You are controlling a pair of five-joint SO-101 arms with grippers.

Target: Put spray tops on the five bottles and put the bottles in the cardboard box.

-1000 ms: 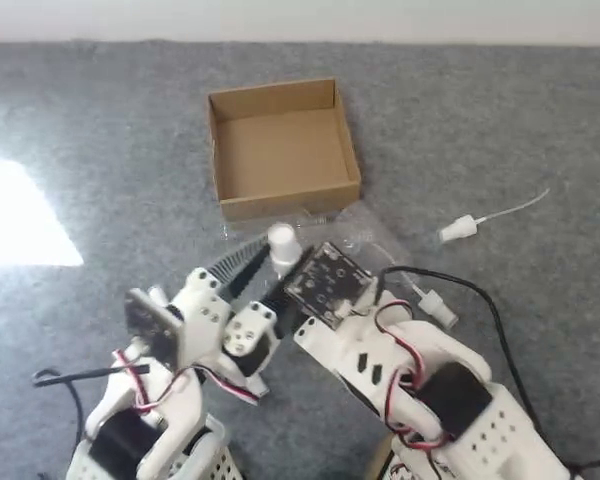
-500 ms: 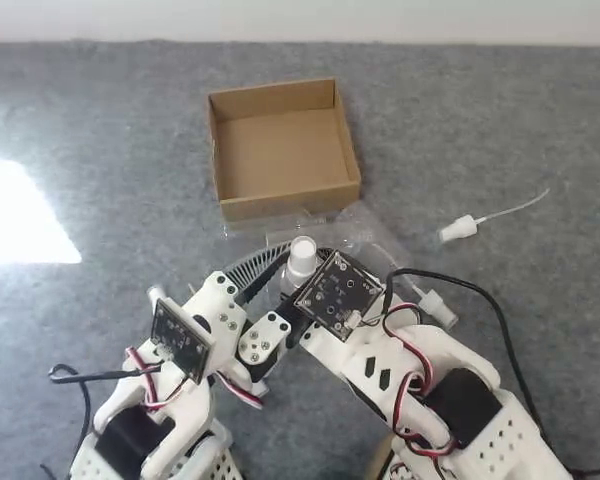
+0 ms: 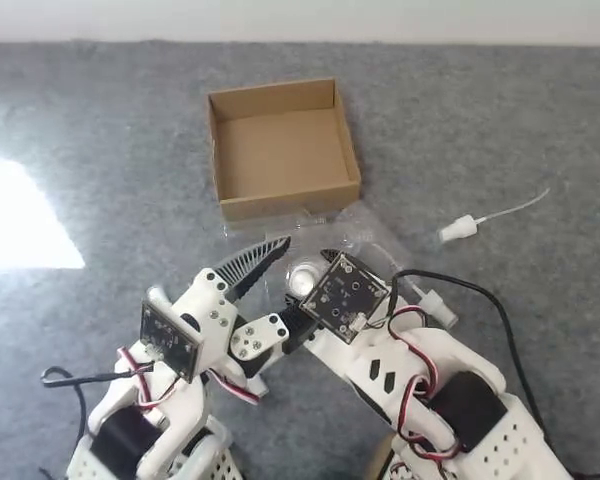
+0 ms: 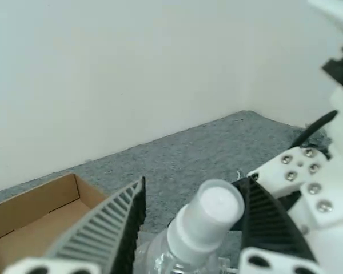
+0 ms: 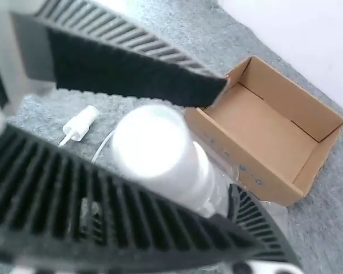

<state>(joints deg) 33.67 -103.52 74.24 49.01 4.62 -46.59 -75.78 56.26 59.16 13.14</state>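
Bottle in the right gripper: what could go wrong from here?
1. The open left gripper flanks the bottle; swinging it toward the cardboard box could clip a finger.
2. Clear bottles lie just before the box; a low carry may knock them.
3. The right gripper seems to grip near the spray top, so the bottle might tilt or slip.

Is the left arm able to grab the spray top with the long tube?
Probably not right now. The left gripper sits open around the bottle, and the right arm lies roughly between it and that spray top.
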